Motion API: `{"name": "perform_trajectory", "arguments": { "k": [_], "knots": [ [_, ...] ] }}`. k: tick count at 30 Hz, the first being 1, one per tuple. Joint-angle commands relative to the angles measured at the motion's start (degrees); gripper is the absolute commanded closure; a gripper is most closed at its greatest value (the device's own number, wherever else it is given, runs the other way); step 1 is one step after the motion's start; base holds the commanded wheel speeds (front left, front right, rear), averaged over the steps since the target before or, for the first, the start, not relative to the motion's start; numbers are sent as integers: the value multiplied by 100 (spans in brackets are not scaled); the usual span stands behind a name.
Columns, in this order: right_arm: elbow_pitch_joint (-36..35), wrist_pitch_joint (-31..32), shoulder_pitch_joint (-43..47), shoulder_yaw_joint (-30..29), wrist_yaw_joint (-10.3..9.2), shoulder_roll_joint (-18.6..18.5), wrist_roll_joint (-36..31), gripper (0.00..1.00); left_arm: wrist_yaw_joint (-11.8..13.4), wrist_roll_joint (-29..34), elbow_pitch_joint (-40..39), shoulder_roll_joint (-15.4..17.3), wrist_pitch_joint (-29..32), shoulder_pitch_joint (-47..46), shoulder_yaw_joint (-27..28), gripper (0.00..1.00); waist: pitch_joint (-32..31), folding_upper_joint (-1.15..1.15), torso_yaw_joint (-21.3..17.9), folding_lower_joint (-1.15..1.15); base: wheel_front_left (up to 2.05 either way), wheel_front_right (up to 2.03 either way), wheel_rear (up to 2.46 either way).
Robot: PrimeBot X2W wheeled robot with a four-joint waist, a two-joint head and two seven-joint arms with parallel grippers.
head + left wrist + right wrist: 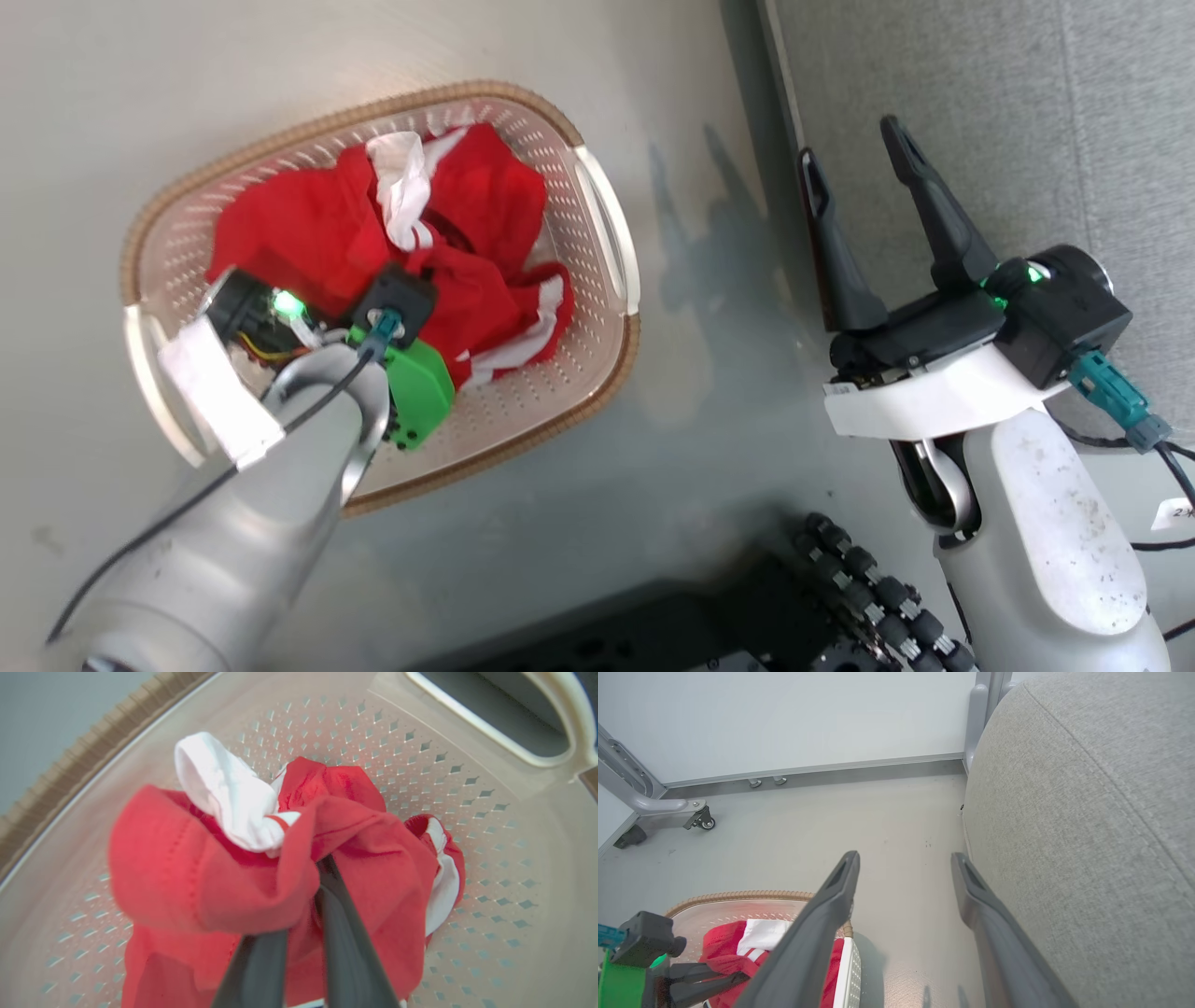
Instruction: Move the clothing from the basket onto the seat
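Note:
The cream basket (523, 98) with a brown rim stands on the floor at the left and holds crumpled red clothing (308, 233) with white trim. My left gripper (314, 882) reaches down into the basket and is shut on a fold of the red clothing (210, 877), which bunches over its fingers (345, 933). The right wrist view shows the basket (738, 896) and clothing (724, 952) at the lower left. My right gripper (850, 140) hangs open and empty by the edge of the grey seat (1027, 112). Its own view has the gripper (904, 856) over the floor, the seat (1087, 812) on its right.
My dark base with black rollers (868, 579) sits at the bottom middle. A grey metal frame on castors (668, 812) stands by the pale wall at the back. Bare floor (709, 373) lies between basket and seat.

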Motion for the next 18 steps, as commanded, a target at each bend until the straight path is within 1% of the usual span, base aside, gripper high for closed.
{"name": "perform_trajectory", "arguments": {
  "k": [1,3,7,12,18],
  "knots": [
    [48,-12,127,-45,-5,-19,-54,0,59,-10,-201,66,-12,254,119,100,-682,66,247,0,0,0,0],
    [87,-12,230,-104,-5,-20,-80,0,103,-17,-557,101,-9,495,338,100,-952,66,320,0,0,0,0],
    [182,-13,458,-201,-5,-20,-177,0,112,84,-1102,138,-9,997,727,100,-1535,66,466,0,0,0,0],
    [333,-12,877,-280,-5,-21,-268,0,95,227,-1706,14,-11,1617,1287,100,-2367,66,643,0,0,0,0],
    [566,-13,1390,-160,-5,-24,-155,0,-64,375,-2193,-250,-11,2272,1876,100,-3306,66,799,0,0,0,0]
  ]
}}
